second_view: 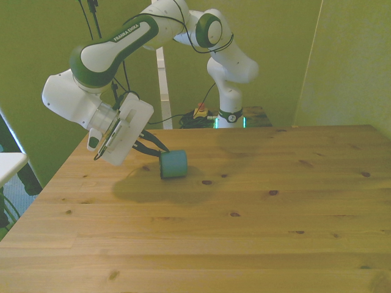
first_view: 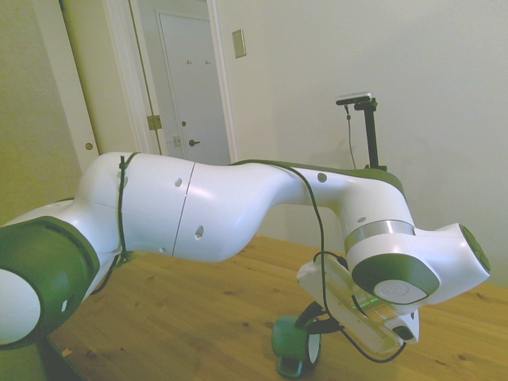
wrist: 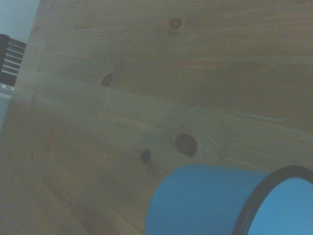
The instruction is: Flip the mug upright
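Mug point(second_view: 173, 164) on its side is what we find, lying on the bench point(second_view: 256, 232) close to the far edge and toward the front view's left corner. Its closed bottom faces the front view's right; in the side view point(first_view: 292, 344) the white mouth turns toward the wrist, and the small handle seems to sit low against the wood. From the wrist view we see the dark rim and pale inside of the mug point(wrist: 205, 200) close by, with bare knotted boards beyond it.

Our pincer point(second_view: 154, 145) reaches in at a slant from the front view's left, its dark fingers point(second_view: 160, 143) meeting the mug at the mouth end. We judge that one finger is inside the rim and the other outside, so the pincer looks closed on the wall of the mug, though the contact itself is small and partly hidden by the wrist point(first_view: 397, 274). In the side view the pincer point(first_view: 316, 321) sits right at the rim as well.

As for progress, we judge the grasp made and the flip itself not done: the mug's axis is level, or nearly so. What is left is to swing the mouth upward, set the base flat on the bench, and let go.
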Controlling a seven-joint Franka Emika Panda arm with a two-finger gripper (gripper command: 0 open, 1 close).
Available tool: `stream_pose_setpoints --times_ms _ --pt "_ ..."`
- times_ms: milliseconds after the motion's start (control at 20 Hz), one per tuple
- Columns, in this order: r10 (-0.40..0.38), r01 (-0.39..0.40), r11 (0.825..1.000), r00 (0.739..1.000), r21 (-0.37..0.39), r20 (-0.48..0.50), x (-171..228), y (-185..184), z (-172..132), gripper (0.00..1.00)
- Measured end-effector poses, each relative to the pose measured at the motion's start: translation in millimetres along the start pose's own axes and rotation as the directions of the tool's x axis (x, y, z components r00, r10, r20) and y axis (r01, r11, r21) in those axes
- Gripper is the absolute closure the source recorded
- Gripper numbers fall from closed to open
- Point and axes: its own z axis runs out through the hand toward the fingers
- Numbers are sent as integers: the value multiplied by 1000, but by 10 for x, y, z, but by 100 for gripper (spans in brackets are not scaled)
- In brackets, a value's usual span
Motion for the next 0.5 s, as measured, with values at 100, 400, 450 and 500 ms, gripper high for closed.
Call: stream_pose_setpoints --times_ms 100,400,450,500 --pt "-5 5 1000 1000 4 9 22 -32 1 100" --pt "-25 25 1000 1000 -9 -7 35 -156 -32 100" --pt "-28 28 999 999 -16 -18 38 -180 -48 100" --pt "-33 32 999 999 -22 -25 34 -214 -62 100"
